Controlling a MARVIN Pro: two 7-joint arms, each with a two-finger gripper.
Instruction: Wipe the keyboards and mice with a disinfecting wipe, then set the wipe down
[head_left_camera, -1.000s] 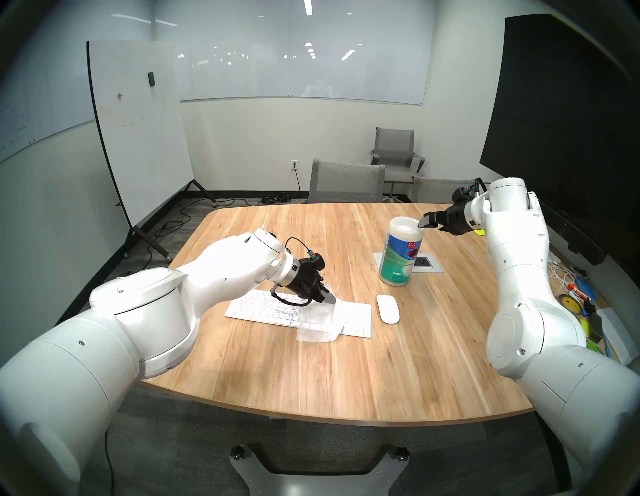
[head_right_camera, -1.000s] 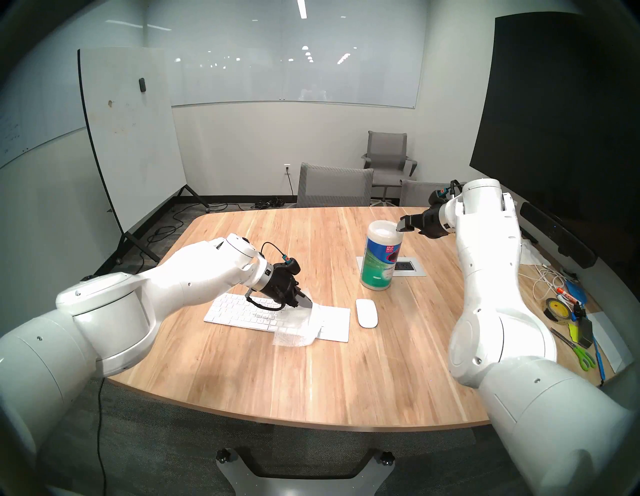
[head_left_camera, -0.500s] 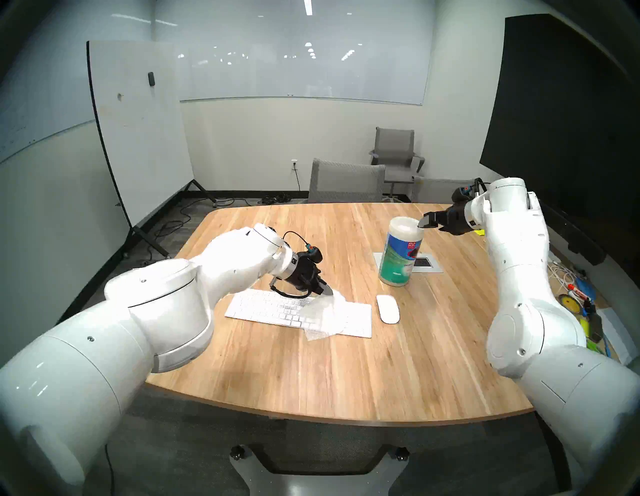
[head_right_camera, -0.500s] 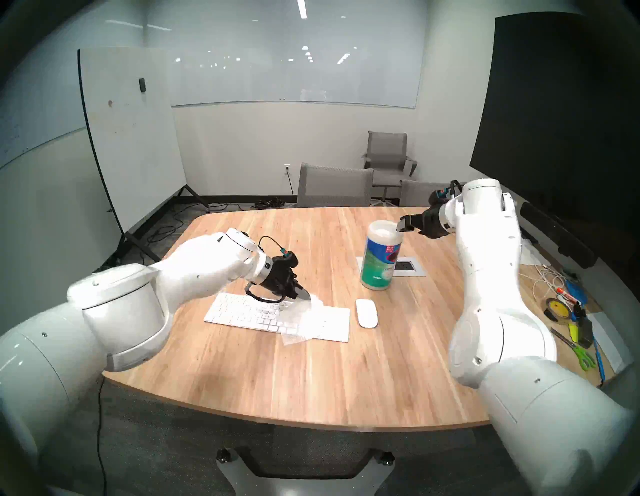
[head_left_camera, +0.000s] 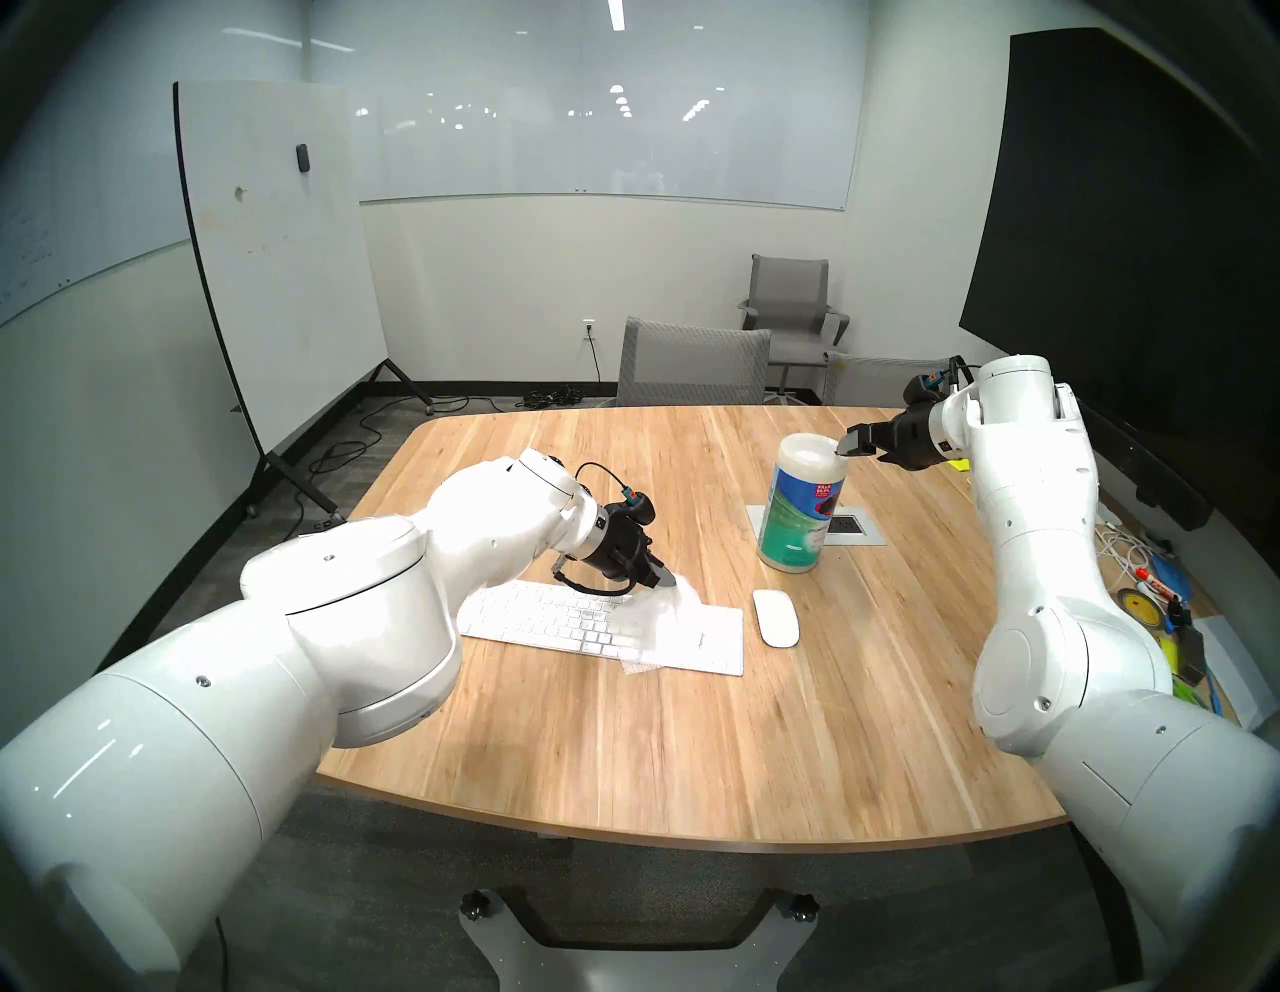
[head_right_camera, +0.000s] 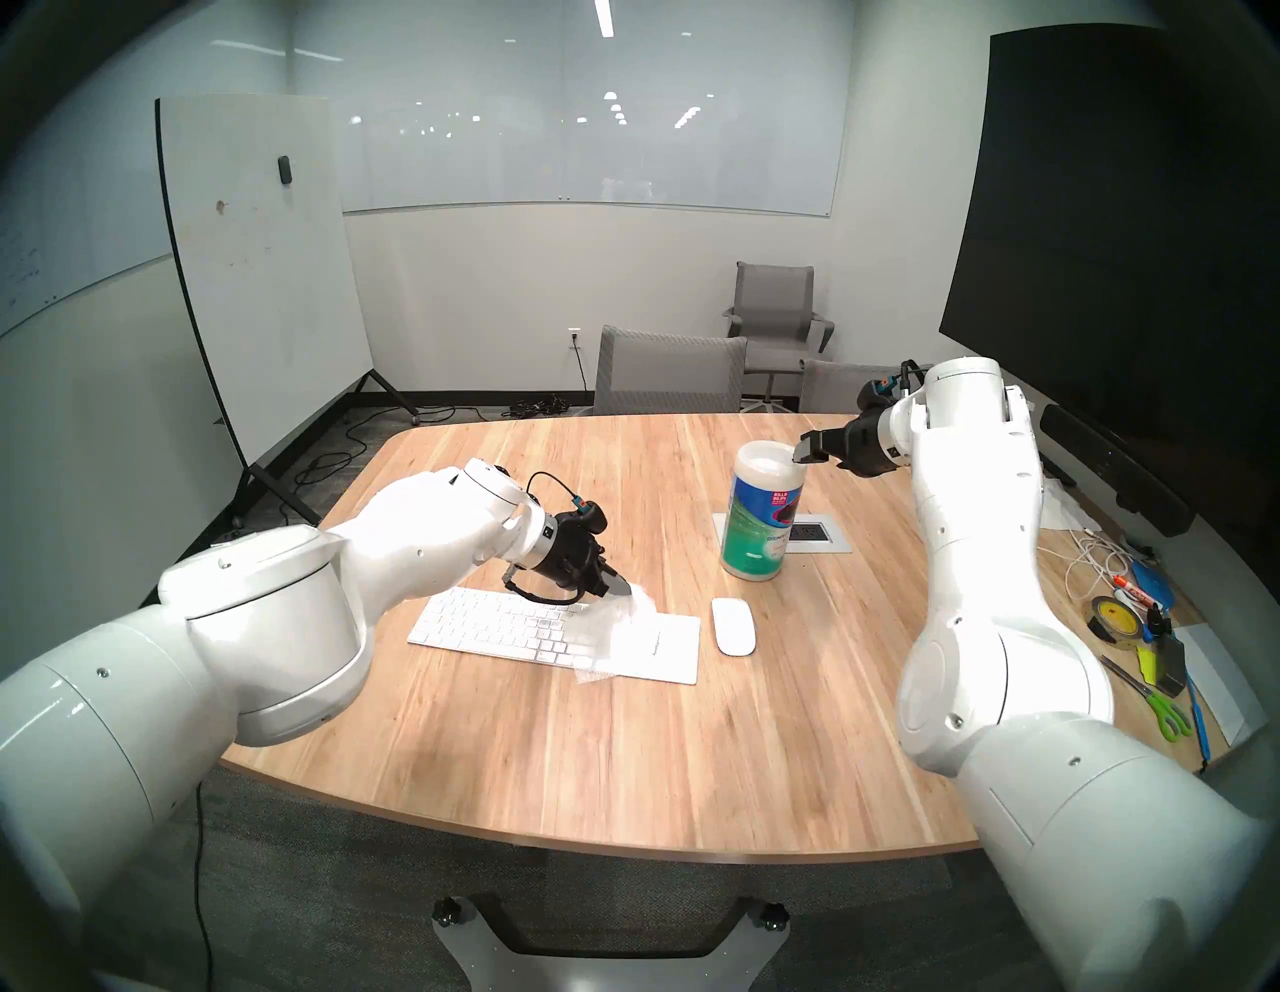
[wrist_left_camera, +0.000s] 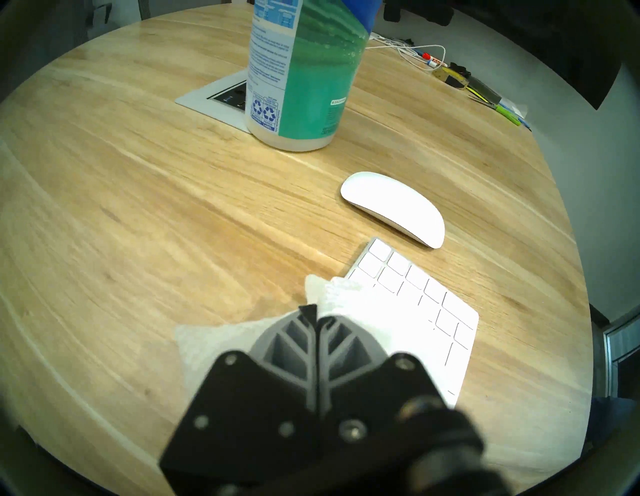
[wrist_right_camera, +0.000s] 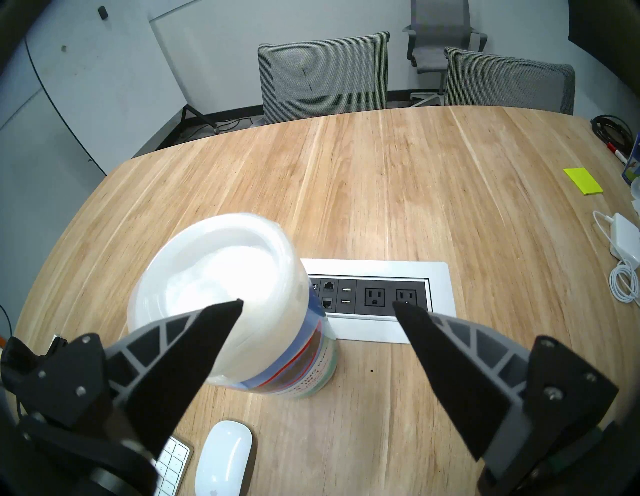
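The white keyboard (head_left_camera: 547, 616) lies on the wooden table (head_left_camera: 692, 748), with the white mouse (head_left_camera: 776, 618) just to its right. My left gripper (head_left_camera: 667, 580) is shut on the white wipe (head_left_camera: 651, 623), pinching it at the keyboard's far edge; the sheet drapes across the keyboard's right half to its near edge. In the left wrist view the shut gripper (wrist_left_camera: 317, 317) pinches the wipe (wrist_left_camera: 214, 337), with the keyboard's number pad (wrist_left_camera: 422, 311) and the mouse (wrist_left_camera: 394, 207) beyond. My right gripper (head_left_camera: 855, 443) is open and empty above and beside the canister's top.
A tall wipe canister (head_left_camera: 800, 502) with a white top and green-blue label stands behind the mouse, next to a power outlet panel (head_left_camera: 848, 526). Cables, tape, scissors and pens (head_right_camera: 1136, 623) clutter the table's right edge. Grey chairs (head_left_camera: 692, 364) stand at the far side.
My left gripper has dragged the wipe away from me and slightly right across the keyboard, so less of it hangs over the near edge. The right arm has not moved.
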